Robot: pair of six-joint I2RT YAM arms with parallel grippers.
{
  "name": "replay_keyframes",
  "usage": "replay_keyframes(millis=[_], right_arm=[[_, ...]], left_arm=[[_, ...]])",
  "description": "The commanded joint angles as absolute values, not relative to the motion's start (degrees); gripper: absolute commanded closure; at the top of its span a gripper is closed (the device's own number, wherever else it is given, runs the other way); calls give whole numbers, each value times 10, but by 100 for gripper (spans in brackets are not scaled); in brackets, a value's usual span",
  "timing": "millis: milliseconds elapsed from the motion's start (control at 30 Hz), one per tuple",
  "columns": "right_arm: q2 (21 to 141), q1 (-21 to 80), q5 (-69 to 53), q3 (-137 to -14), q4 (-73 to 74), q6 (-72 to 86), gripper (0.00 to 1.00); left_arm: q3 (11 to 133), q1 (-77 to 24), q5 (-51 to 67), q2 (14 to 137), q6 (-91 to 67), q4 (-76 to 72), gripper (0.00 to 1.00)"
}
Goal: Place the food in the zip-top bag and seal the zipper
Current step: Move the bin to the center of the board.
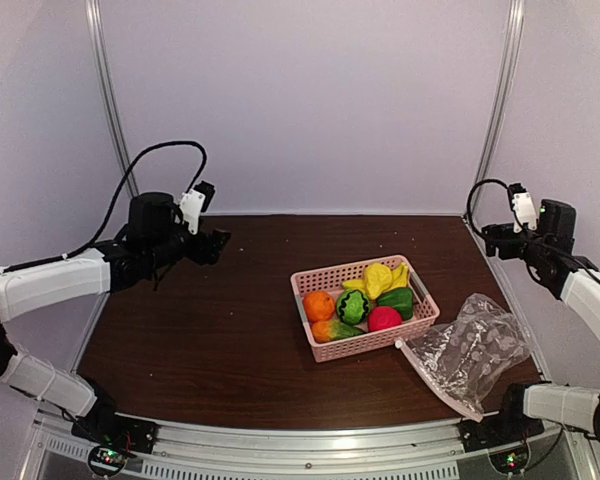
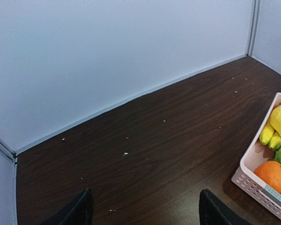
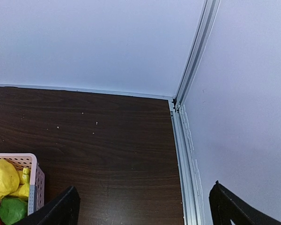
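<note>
Fingers (image 2: 82,211) of the left gripper (image 1: 212,243) and right gripper (image 1: 492,236) are standing wide apart, holding nothing, hovering at the overhead view's sides. The zip-top bag (image 1: 470,352) is lying at lower right, just beside the pink basket (image 1: 325,352) where all the food (image 1: 365,300) is sitting. Likely nothing is started; next comes opening the bag's mouth. The zipper (image 1: 430,378) is barely showing; neither wrist view is catching the bag.
</note>
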State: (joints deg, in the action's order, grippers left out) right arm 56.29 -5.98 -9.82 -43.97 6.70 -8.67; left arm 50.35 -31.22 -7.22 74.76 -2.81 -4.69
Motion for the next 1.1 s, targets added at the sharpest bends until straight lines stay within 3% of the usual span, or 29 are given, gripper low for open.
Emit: replay_keyframes(millis=[0, 233, 367, 567, 767, 867, 1067], right_arm=[[543, -57, -90, -407, 62, -127, 2], [526, -57, -157, -369, 84, -201, 1], [534, -56, -190, -364, 91, -226, 1], [567, -46, -227, -375, 117, -251, 1], [575, -37, -241, -373, 130, -269, 1], [577, -36, -248, -373, 135, -275, 1], [571, -33, -243, -374, 141, -280, 1]], left_arm=[[509, -349, -4, 784, 15, -56, 23], [551, -397, 53, 860, 65, -10, 28], [648, -406, 56, 946, 97, 85, 33], [787, -410, 29, 1063, 127, 153, 33], [907, -410, 119, 1159, 140, 182, 33], [981, -411, 184, 1220, 131, 208, 39], [1036, -414, 213, 1268, 126, 211, 42]])
